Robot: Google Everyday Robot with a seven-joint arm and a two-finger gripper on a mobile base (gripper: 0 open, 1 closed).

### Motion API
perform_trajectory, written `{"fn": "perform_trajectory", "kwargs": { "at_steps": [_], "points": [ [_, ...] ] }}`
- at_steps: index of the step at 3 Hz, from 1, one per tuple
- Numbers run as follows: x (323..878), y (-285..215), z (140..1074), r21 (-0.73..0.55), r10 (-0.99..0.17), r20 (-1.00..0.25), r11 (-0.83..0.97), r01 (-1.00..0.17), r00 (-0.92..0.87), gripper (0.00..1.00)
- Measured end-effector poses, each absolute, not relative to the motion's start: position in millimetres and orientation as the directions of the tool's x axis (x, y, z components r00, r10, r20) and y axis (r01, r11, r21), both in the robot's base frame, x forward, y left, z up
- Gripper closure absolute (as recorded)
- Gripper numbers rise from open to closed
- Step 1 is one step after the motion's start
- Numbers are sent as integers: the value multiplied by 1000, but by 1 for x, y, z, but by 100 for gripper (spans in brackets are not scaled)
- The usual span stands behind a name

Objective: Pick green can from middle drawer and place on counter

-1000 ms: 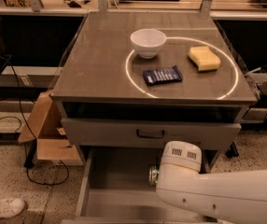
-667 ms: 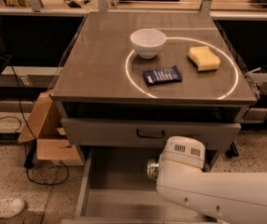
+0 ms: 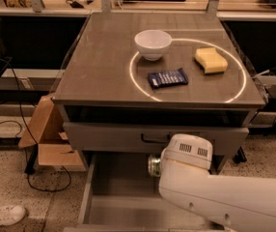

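The green can [image 3: 153, 165] shows as a small shiny end sticking out left of my white wrist housing [image 3: 186, 152]. It hangs above the floor of the open middle drawer [image 3: 116, 190], just below the drawer front above. My gripper [image 3: 159, 167] is mostly hidden behind the wrist and is shut on the can. My white arm [image 3: 225, 199] crosses the right half of the drawer. The counter [image 3: 104, 66] with its bright white ring lies above and behind.
On the counter stand a white bowl [image 3: 153, 43], a yellow sponge [image 3: 210, 60] and a dark blue snack packet [image 3: 167, 78]. A closed grey drawer front with a dark handle [image 3: 152, 139] is right above the can. A cardboard box [image 3: 51, 141] and cables lie on the floor to the left.
My wrist and the can have risen from deeper in the drawer toward the drawer front above. The things on the counter have not moved.
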State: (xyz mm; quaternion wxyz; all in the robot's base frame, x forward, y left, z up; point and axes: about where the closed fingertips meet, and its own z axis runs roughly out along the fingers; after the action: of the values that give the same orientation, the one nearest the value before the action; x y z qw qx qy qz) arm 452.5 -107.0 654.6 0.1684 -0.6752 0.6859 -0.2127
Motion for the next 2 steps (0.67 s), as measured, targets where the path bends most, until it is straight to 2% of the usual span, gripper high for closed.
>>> {"fn": "perform_trajectory", "kwargs": {
  "at_steps": [2],
  "points": [
    [451,-130,716,-573,-992,112,-14,-819,-61,100]
  ]
}}
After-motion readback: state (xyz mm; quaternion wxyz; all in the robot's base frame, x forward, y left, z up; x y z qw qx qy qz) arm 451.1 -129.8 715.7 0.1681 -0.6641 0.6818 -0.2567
